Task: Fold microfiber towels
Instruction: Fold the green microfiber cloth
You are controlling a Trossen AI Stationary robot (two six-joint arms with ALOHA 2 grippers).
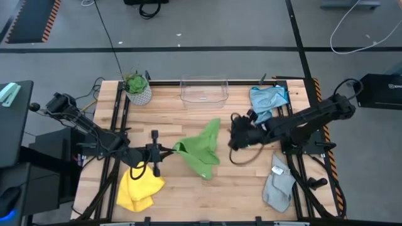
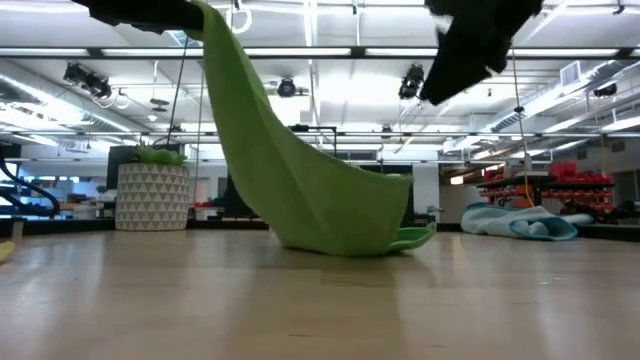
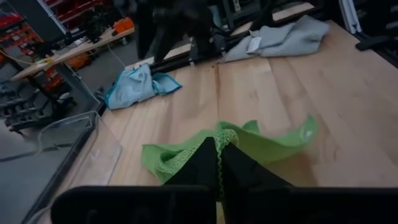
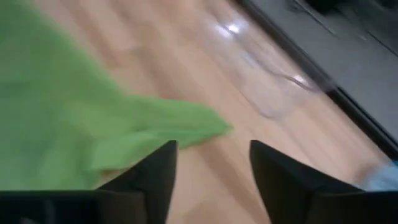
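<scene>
One limp, light green towel sags mid-surface from the left claw, which pinches its corner, so the free far corner looks the best hold for the spread, empty right claw.

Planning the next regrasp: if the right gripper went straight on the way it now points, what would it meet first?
Probably the green towel: the open right gripper points at bare table by its corner, the clear bin beyond. Depth is unclear.
</scene>
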